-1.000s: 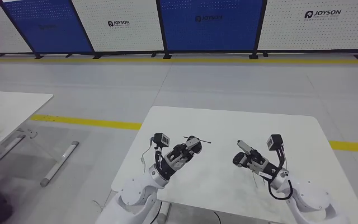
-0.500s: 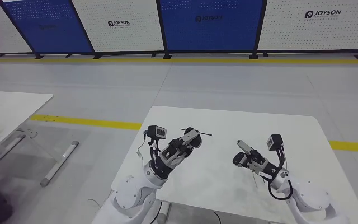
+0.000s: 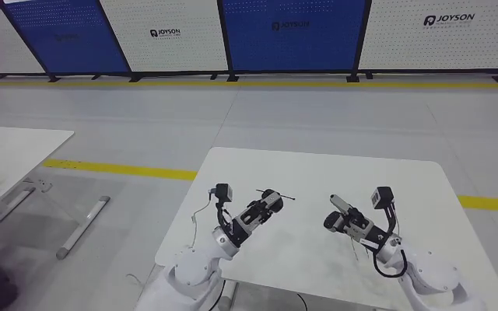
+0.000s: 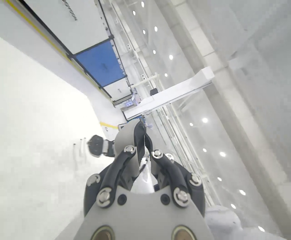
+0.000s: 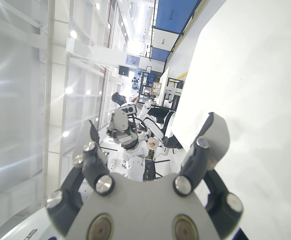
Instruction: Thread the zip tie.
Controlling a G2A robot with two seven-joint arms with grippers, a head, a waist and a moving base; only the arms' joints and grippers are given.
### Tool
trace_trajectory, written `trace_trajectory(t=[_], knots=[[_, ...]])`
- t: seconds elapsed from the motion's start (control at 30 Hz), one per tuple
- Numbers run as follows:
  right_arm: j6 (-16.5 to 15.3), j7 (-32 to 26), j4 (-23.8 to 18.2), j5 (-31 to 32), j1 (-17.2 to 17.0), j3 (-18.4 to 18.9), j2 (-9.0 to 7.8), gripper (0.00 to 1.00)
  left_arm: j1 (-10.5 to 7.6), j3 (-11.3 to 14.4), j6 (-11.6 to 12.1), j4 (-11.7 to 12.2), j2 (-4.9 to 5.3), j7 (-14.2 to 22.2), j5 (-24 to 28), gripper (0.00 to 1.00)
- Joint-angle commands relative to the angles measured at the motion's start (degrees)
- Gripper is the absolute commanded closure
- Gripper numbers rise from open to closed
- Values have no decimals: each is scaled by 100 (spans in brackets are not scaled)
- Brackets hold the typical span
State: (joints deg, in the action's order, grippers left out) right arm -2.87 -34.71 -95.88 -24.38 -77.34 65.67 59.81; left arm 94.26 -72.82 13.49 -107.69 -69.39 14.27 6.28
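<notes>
Brand logo coming up in dark print on the left white panel [image 3: 165, 35] behind the table, and the same kind of logo on the right white panel [image 3: 436, 35]. The blue panel [image 3: 294, 35] between them carries a fainter one. Over on the right wrist view, a blue board [image 5: 175, 16] bears a small mark, too tiny to read.

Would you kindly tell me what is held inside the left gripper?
A thin black zip tie sticks out either side of the left gripper. Its clamped middle is hidden within the grip.
</notes>
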Motion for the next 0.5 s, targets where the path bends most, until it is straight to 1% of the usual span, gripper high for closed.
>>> trace_trajectory(t=[0.0, 0.1, 0.13, 0.17, 0.23, 0.47], knots=[[0, 0, 0, 0, 0, 0, 0, 0, -78, 228, -73, 300, -28, -269, -459, 100], [0, 0, 0, 0, 0, 0, 0, 0, -224, 415, -134, 614, -58, -348, -522, 100], [0, 0, 0, 0, 0, 0, 0, 0, -275, 481, -144, 702, -69, -376, -538, 100], [0, 0, 0, 0, 0, 0, 0, 0, -309, 513, -142, 741, -75, -395, -535, 100], [0, 0, 0, 0, 0, 0, 0, 0, -337, 558, -122, 763, -88, -416, -411, 100], [0, 0, 0, 0, 0, 0, 0, 0, -337, 558, -122, 763, -88, -416, -411, 100]])
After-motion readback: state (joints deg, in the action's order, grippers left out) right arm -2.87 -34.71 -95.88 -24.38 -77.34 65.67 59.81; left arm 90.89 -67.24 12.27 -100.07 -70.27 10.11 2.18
